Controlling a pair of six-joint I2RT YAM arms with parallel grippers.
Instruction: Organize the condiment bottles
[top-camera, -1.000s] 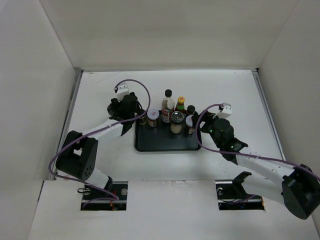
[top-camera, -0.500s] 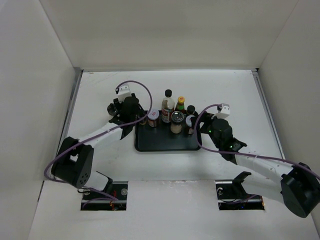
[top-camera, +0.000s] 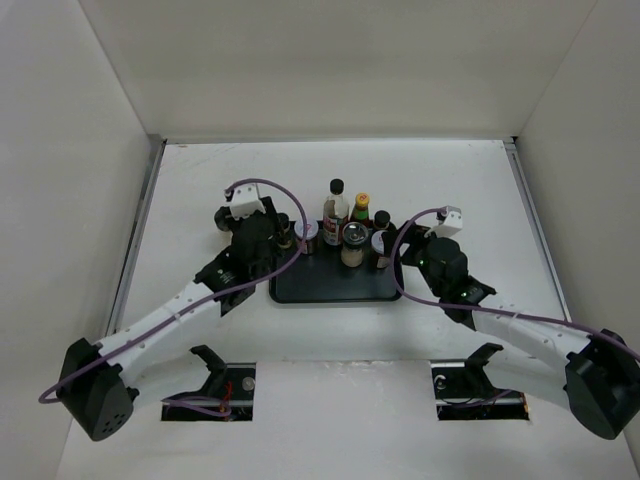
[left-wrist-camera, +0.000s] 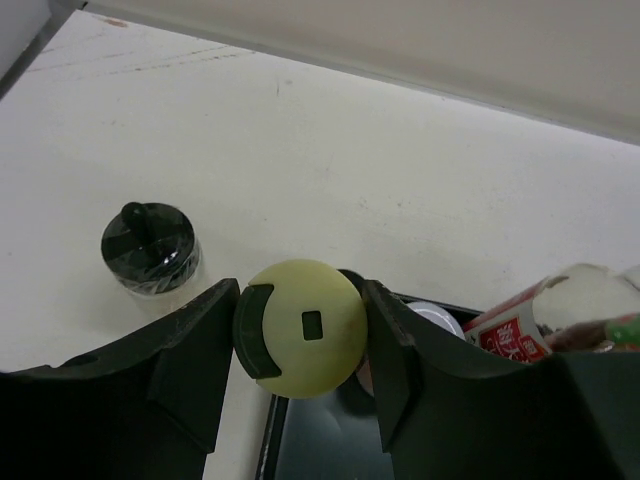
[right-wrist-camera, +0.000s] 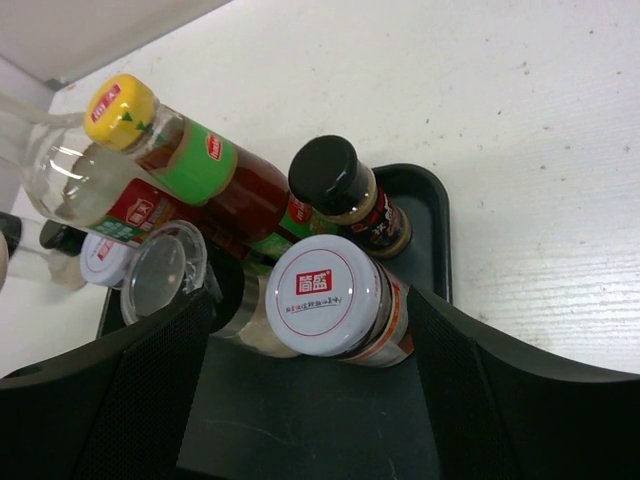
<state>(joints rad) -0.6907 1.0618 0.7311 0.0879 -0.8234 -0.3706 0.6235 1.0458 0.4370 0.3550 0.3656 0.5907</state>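
Left wrist view | pale-yellow round-lidded jar (left-wrist-camera: 300, 328) at the left rim of the flat black tray (left-wrist-camera: 310, 445) | my left gripper (left-wrist-camera: 300, 295) jaws squeeze it, likely to put it in | right gripper (right-wrist-camera: 310, 300) jaws apart around white-lidded jar (right-wrist-camera: 322, 295)

Clamping pale yellow-lidded jar (left-wrist-camera: 300, 328) in left gripper (left-wrist-camera: 300, 312), with black-capped jar (left-wrist-camera: 148, 248) standing at ten o'clock, red-labelled bottle (left-wrist-camera: 507, 324) leaning at three o'clock.
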